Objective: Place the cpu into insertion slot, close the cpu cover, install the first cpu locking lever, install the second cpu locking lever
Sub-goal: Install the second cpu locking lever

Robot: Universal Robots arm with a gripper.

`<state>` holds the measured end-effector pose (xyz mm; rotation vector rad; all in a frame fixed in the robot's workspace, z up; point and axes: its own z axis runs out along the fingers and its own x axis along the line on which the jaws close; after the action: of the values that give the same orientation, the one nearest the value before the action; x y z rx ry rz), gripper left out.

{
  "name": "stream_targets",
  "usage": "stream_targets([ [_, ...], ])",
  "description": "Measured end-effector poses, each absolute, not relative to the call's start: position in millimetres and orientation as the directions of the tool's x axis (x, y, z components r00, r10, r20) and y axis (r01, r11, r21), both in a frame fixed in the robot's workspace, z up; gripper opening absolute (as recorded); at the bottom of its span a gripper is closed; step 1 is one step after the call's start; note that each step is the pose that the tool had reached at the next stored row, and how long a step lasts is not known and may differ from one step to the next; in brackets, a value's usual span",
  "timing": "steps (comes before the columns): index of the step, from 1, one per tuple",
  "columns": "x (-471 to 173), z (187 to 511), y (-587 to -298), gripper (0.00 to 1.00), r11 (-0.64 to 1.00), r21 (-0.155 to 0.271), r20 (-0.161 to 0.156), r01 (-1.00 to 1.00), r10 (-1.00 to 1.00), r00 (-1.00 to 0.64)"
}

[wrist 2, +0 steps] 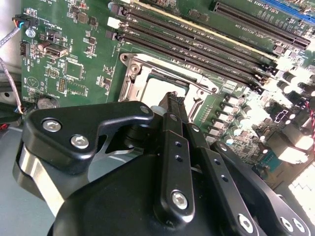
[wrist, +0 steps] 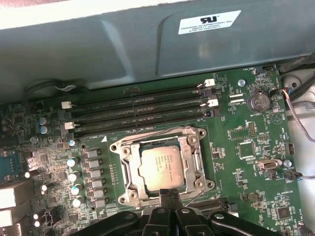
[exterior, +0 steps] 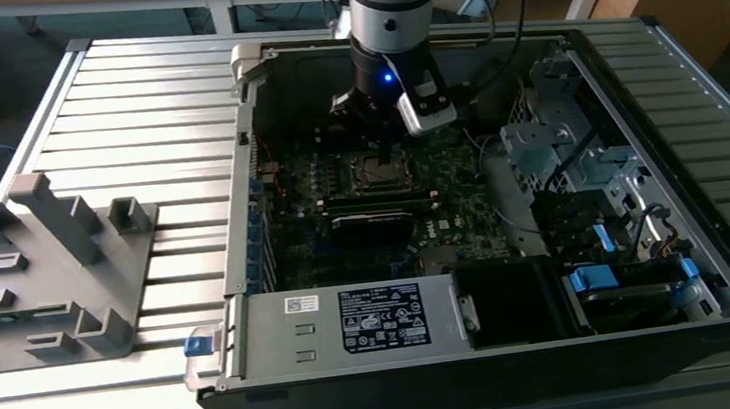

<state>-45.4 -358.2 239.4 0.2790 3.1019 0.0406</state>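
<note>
The cpu [wrist: 164, 168] is seated in the socket at the centre of the motherboard [wrist: 246, 147], with the cpu cover [wrist: 129, 173] closed flat around it, its window framing the chip. The gripper [wrist: 170, 195] hangs over the socket, fingers pinched together and holding nothing. Judged step: installing a locking lever; this calls for pressing the thin wire lever [wrist: 194, 199] beside the socket down under its catch. The first wrist view shows the chip squarely; the exterior view shows the open computer case [exterior: 253, 296]
</note>
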Motion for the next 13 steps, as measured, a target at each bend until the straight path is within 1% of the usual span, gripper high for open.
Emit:
stream_targets([
  [13, -45.4, 239.4, -361.2, 0.11, 0.984, 0.028, -0.024, 0.178, 0.179, -0.984],
])
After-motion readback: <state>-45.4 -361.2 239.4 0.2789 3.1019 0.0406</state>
